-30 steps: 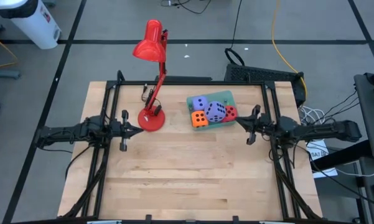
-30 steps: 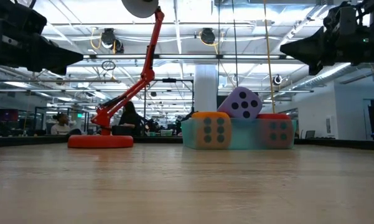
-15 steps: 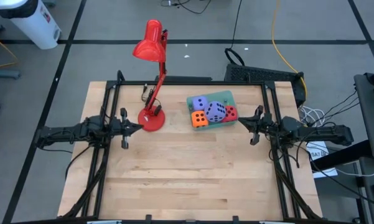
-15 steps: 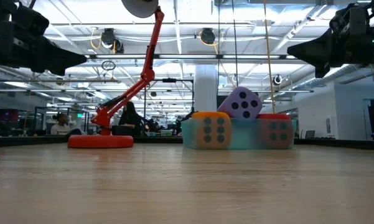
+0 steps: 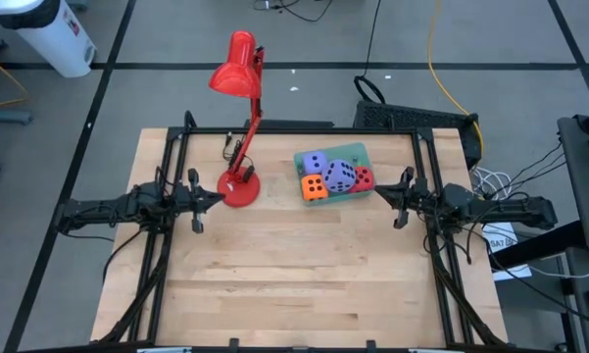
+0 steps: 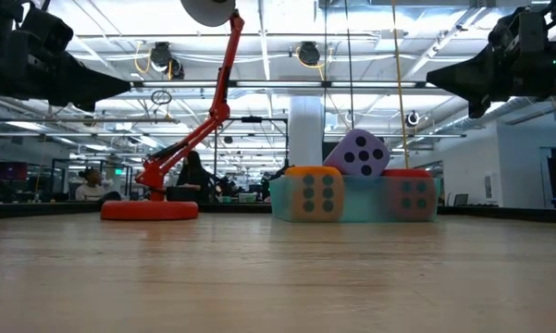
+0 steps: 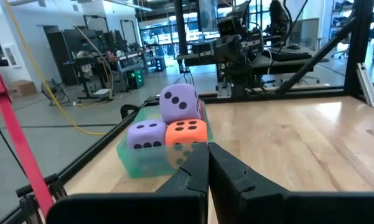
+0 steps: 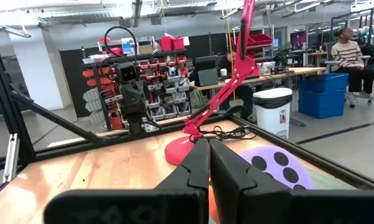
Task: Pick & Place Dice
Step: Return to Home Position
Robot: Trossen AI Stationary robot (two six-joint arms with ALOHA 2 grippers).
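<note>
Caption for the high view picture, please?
Dice heaped in green bin between shut left gripper and shut right gripper.

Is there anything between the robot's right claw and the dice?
Nothing. In the high view, only bare wooden table lies between the shut right gripper and the dice piled in their green bin.

Bright even overhead light, faint soft shadows, low view backlit.

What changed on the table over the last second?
The right hand drew back slightly toward its own side, staying shut. The left hand, also shut, hardly moved. The dice in the bin and the red lamp stayed put.
</note>
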